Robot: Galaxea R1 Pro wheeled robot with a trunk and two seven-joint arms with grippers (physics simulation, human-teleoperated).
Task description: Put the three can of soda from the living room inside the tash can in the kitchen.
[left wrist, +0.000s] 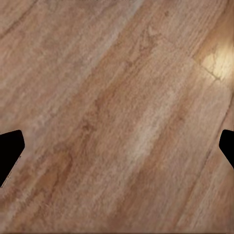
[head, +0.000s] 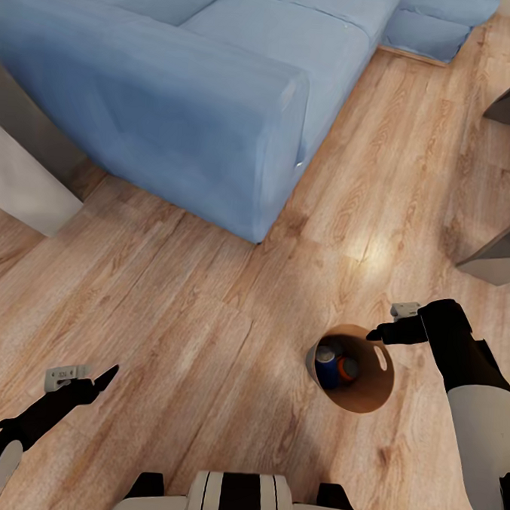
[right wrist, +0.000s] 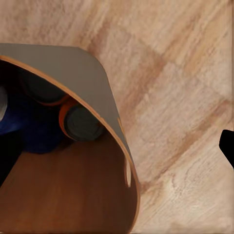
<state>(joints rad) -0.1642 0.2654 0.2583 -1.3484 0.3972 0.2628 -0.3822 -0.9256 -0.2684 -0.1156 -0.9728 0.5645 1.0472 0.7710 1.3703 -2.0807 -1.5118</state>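
Spread left fingers (left wrist: 10, 146) over warm wood floor (head: 168, 318) beside blue sofa (head: 189, 92).

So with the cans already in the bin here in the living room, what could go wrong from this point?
1. The right tool grips the bin by its rim alone, and the bin hangs tilted; it could slip or swing.
2. The blue can and an orange can lie loose inside and might roll out if it tips.
3. The sofa corner is close, a snag when turning.
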